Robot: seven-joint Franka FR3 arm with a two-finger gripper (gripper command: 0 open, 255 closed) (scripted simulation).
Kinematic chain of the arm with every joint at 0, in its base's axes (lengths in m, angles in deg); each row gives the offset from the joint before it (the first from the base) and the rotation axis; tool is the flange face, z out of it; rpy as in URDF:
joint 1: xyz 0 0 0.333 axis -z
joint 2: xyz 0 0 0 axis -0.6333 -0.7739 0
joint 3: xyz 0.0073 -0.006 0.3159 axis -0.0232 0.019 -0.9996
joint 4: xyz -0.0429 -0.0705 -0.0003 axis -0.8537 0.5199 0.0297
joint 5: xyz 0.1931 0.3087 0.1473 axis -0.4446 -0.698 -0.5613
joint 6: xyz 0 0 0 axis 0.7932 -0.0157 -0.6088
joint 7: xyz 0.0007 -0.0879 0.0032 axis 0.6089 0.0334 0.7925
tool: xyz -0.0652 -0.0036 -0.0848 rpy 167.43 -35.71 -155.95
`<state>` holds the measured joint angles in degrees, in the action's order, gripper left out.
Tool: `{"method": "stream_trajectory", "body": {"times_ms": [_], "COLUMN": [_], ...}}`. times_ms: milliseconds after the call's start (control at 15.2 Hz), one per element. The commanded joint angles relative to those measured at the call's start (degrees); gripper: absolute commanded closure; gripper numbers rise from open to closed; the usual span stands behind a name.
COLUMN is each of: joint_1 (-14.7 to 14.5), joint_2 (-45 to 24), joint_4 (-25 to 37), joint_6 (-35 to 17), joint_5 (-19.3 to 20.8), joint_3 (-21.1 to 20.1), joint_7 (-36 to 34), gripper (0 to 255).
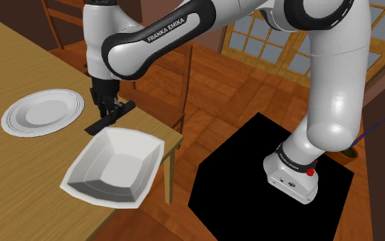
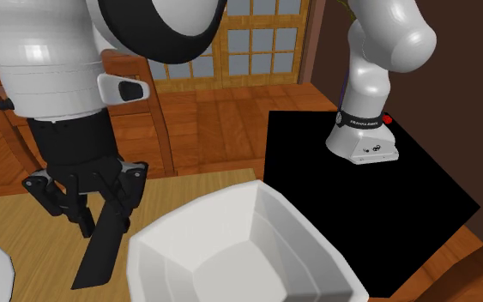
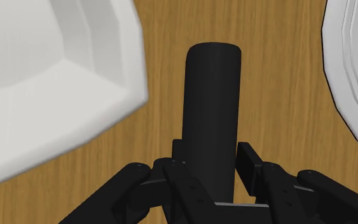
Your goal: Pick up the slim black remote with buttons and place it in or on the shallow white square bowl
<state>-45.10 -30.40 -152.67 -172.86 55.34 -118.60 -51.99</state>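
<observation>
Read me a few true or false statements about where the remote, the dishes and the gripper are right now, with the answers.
The all-black two-finger gripper is shut on the slim black remote. True.
The remote lies inside the shallow white square bowl. False: it is outside the bowl, beside its rim, in the gripper.
A round white plate sits on the wooden table. True.
The arm's stand is a white box. False: the stand is black.
</observation>
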Motion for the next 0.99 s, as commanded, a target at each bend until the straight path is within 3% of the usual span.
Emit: {"method": "stream_trajectory", "body": {"times_ms": [0,924], "joint_1": [0.11,1.02], "joint_2": [0.75,4.88], "joint_4": [0.59,5.81], "joint_6": [1.25,10.05], "joint_5": [-0.42,-2.92], "joint_3": [-0.37,-2.22], "joint_7": [-0.03,0.42], "gripper": [255,255]}}
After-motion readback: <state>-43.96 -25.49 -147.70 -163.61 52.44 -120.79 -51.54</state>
